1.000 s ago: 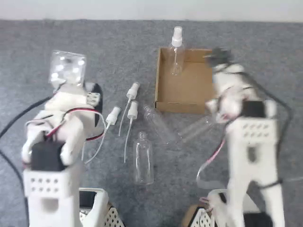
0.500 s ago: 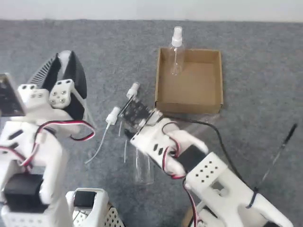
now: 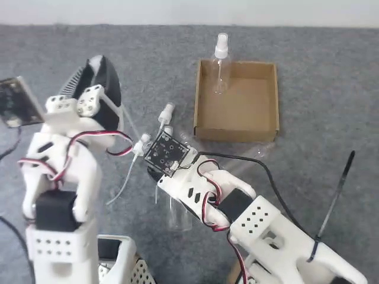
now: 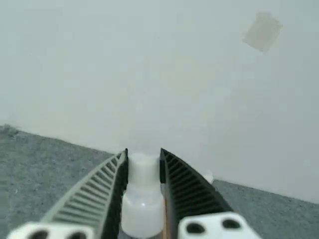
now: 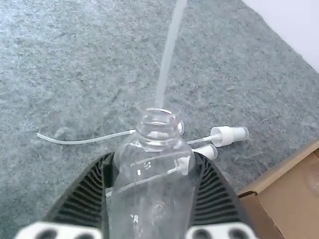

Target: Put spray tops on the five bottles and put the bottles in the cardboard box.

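Left wrist view: gripper [image 4: 143, 152] around spray top [image 4: 143, 199]; right gripper [image 5: 153, 160] around bottle [image 5: 156, 125]

Left arm [image 3: 59, 163] reared high, gripper [image 4: 143, 152] raised and clamped on a spray top [image 4: 142, 204]. Right arm [image 3: 254, 222] stretched low toward the left arm, gripper [image 5: 154, 159] clamped around an open-necked bottle [image 5: 152, 191], fingers [image 5: 84, 194] on either side of it.
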